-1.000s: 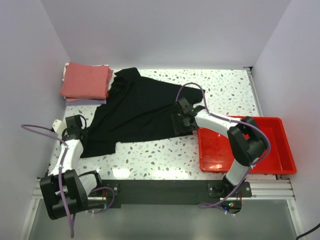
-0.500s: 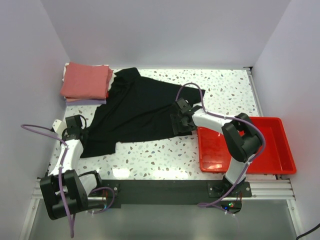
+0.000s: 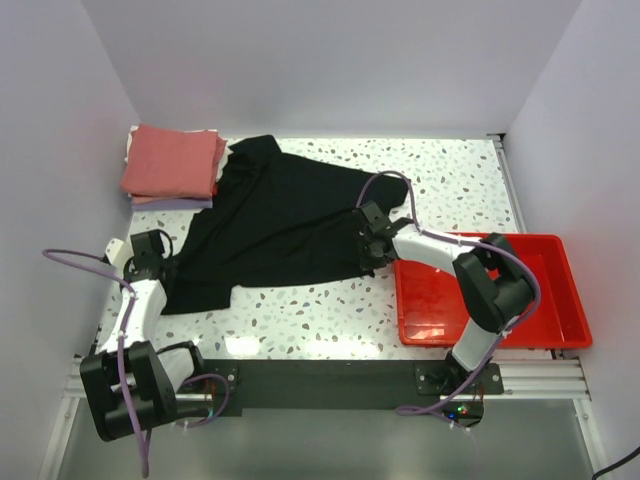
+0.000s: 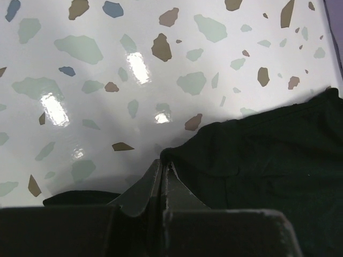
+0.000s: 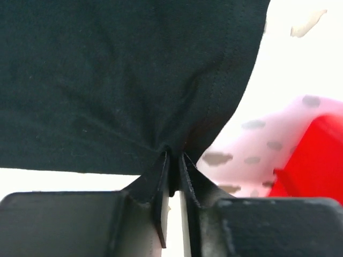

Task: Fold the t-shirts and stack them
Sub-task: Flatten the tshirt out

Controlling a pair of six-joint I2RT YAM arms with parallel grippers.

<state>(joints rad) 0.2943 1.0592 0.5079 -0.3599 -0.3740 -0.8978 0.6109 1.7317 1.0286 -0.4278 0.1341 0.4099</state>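
Observation:
A large black t-shirt lies spread and rumpled across the middle of the table. My left gripper is shut on its near-left corner; in the left wrist view the jaws pinch the black cloth at its edge. My right gripper is shut on the shirt's right hem, and the right wrist view shows black fabric bunched between the fingers. A folded salmon-red t-shirt tops a stack at the back left, with a pale lavender one showing beneath it.
A red plastic tray stands at the right, close to my right arm. White walls close in the left, back and right sides. Speckled tabletop shows in front of the black shirt.
My right gripper has closed on the black shirt's right hem and shifted slightly right and toward me. The left arm has held still.

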